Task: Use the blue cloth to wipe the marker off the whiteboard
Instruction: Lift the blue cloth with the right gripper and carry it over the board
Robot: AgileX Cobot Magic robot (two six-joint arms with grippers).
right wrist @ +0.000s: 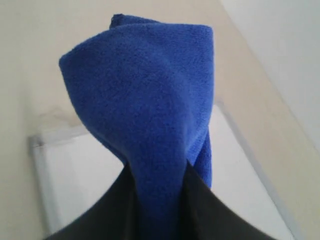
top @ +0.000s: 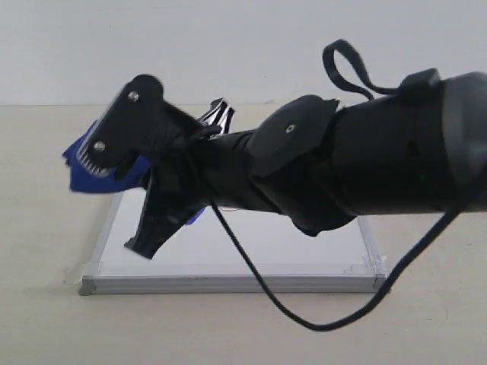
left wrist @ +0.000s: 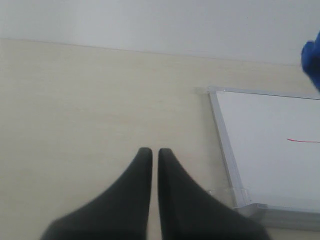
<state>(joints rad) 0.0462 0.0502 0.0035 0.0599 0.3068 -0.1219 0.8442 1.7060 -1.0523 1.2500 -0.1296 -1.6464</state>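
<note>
Bunched royal-blue microfibre cloth (right wrist: 140,90), pinched in the right claw (right wrist: 157,175), hangs above the silver-framed whiteboard (left wrist: 265,160), apparently ready to wipe. Left claw (left wrist: 155,152) rests pressed together, aside.

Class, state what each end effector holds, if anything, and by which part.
The right end effector pinches the cloth by one bunched end; the rest sticks out free. The left end effector is shut on nothing.

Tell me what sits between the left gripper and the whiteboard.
Only bare beige tabletop. The left wrist view shows nothing on that stretch between the left gripper, jaws closed, and the whiteboard.
</note>
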